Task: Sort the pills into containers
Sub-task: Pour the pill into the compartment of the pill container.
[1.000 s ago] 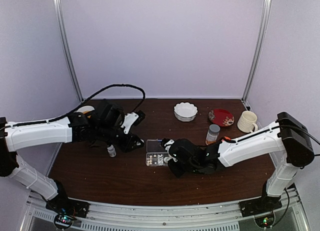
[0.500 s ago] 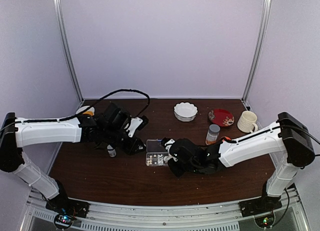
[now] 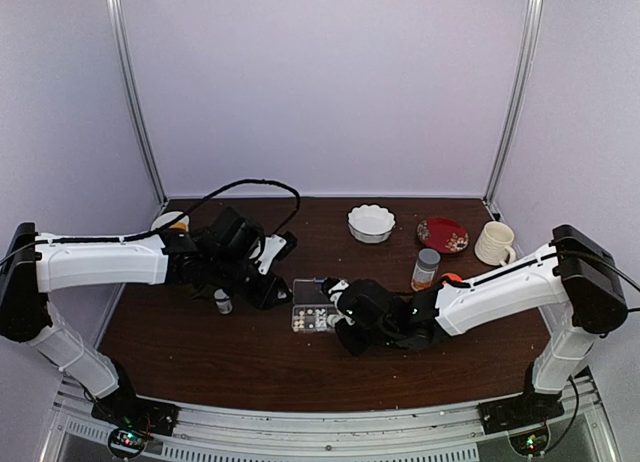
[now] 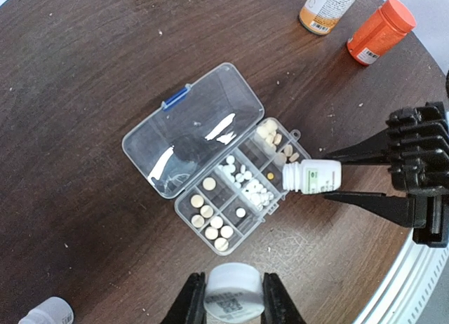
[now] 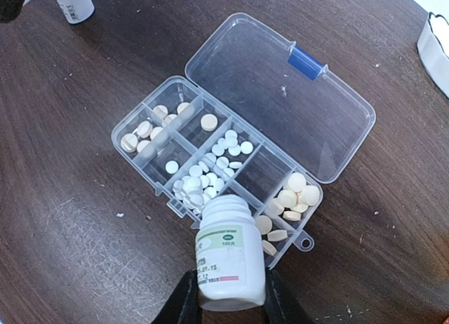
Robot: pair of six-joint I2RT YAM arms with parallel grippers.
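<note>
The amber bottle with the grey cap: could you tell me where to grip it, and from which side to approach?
I would grip the amber bottle around its round body just under the cap, coming down from above. It stands upright, and the orange bottle close beside it crowds a sideways approach.

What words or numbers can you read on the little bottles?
"100": label of the white bottle held by the right gripper.
"01.15": lower on that label; digits before it are blurred.
Unreadable, too small: labels on the left gripper's other white bottle, the orange bottle, the amber bottle.
</note>
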